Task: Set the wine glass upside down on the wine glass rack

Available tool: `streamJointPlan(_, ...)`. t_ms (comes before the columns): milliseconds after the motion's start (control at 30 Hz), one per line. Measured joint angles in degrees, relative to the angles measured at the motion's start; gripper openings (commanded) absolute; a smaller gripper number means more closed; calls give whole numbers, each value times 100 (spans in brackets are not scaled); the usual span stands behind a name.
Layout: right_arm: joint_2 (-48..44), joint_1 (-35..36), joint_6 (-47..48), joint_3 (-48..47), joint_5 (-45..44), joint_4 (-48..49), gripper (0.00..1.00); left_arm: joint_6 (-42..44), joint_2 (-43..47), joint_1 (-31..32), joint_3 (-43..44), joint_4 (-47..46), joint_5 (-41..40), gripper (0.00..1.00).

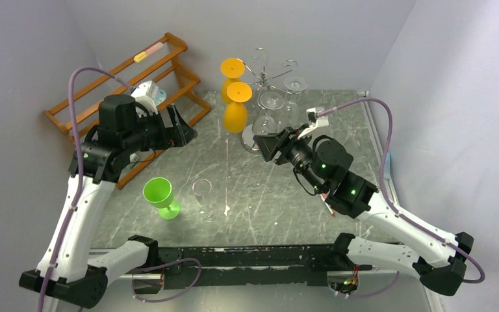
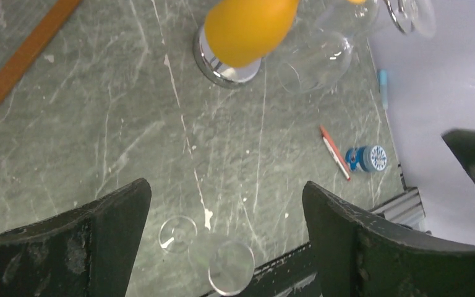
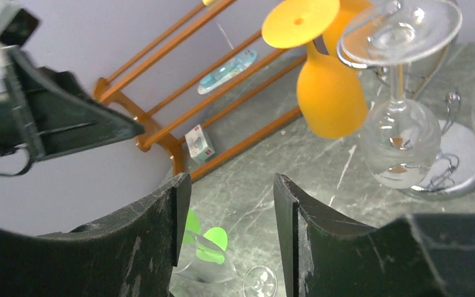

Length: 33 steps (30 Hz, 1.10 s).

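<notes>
Mostly grey veined table [image 1: 266, 188], pale walls [image 1: 338, 32], left gripper [image 2: 226, 195] apart, right gripper [image 3: 226, 185] apart

**Operator:** Which parts of the wine glass rack [image 1: 269, 70] are obscured?

**Technician:** Top view: the disc base sits partly behind the right gripper [image 1: 263, 144]. Left wrist view: only a metal hook and the base show, the base half covered by an orange glass [image 2: 247, 28] that the top edge cuts off.

**Operator:** And the clear wine glass [image 3: 222, 269]?

**Technician:** Right wrist view: the bowl is partly behind the fingers [image 3: 148, 247] and the foot is cut by the bottom edge. The green cup [image 3: 216, 237] shows only in slivers. Print on the small box [image 3: 199, 143] is illegible.
</notes>
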State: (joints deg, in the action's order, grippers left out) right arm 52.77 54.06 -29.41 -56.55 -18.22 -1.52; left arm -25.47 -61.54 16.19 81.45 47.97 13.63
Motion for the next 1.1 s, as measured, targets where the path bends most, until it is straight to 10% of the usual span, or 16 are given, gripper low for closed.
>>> streamJointPlan(300,291,0,-691,0,-516,-710,53,114,531,358,-481,498,310,65)
streamJointPlan(700,286,0,-1333,203,-876,-1285,52,-573,-50,2461,-807,876,-603,49)
streamJointPlan(1100,131,0,-1537,365,-968,-1364,52,-743,-699,2959,-595,1552,-1257,46)
